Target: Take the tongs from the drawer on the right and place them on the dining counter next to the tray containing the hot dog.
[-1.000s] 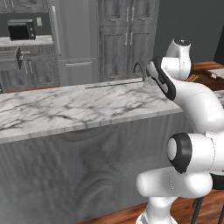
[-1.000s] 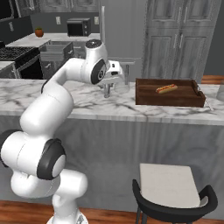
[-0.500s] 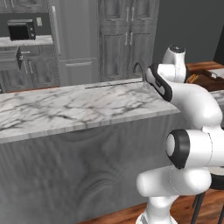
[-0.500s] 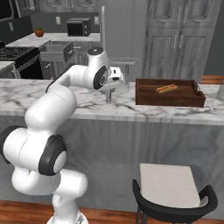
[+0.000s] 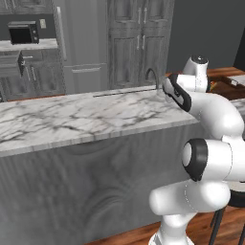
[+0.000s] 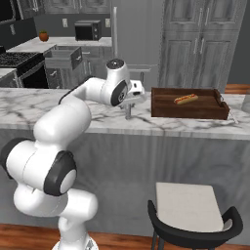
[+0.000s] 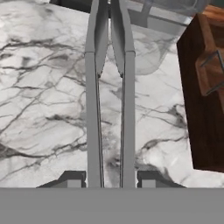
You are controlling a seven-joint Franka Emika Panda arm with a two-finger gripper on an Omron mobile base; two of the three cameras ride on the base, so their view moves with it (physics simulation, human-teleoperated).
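Counter [image 6: 29, 110]: you see the dining counter's marble across mid-frame | gripper [image 6: 129, 116]: left of centre in the right base view, pointing down, pinching the tongs [image 7: 109, 109] between its fingers | tongs: centre of your hand view, arms running upward over marble | tray [image 6: 189, 110]: right of centre, hot dog [image 6: 185, 99] inside.

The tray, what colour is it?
The tray is dark brown wood, seen best in the right base view.
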